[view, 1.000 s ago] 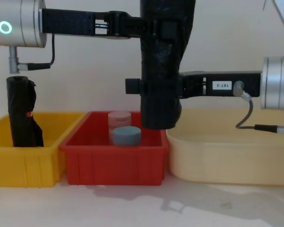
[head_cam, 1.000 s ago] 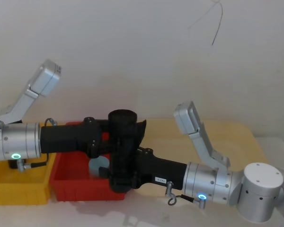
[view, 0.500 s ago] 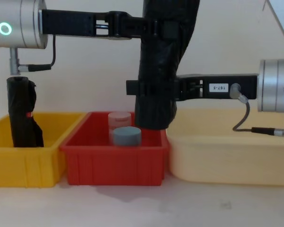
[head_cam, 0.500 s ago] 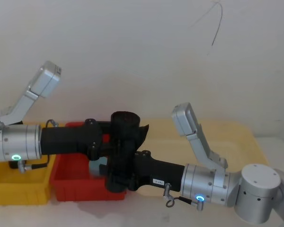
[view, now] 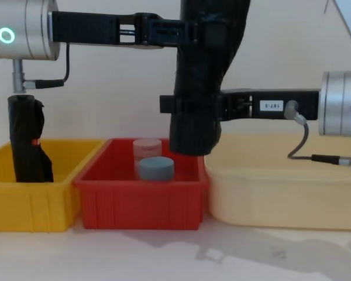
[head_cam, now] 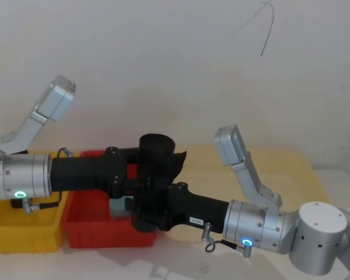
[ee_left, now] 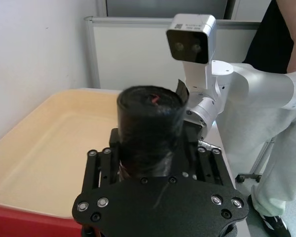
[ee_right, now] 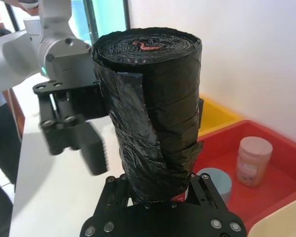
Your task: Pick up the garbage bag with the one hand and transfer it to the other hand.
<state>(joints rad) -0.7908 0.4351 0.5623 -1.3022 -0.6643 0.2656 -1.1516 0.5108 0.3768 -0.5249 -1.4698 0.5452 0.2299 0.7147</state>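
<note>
- Cut off by the upper edge of the chest view: the top end of the garbage bag [view: 198,76]
- Hard to separate in that view, black on black, wherever fingers cross the roll; contact easier to read from the wrist views
- Hidden behind the bag in the right wrist view: all but a sliver of the far finger of the left gripper [view: 207,32]
- Blurred in that same view: the near finger, standing clear of the roll
- Crinkled, faintly glossy black plastic, wound in many layers into a thick tube, with a loose flap edge running down 1 side and a scrap of red at the core of the top end
- Held in mid-air over the right-hand part of the red bin [view: 140,202], close to upright with a slight lean, lower end near a pale translucent jar [view: 147,146] and a blue-grey round lid [view: 157,168] inside that bin
- Being released near the top by the left gripper, reaching in from the left on a silver arm with a green light ring, 2 fingers opening around the roll
- Clamped lower down by the right gripper [view: 175,105], reaching in from the right, white label on its black body, 2 fingers closed round the roll
- Flanked by a yellow bin [view: 29,205] on the left, a 2nd black roll [view: 28,140] upright inside it with a small red mark, and by a smooth cream tray [view: 281,199] on the right
</note>
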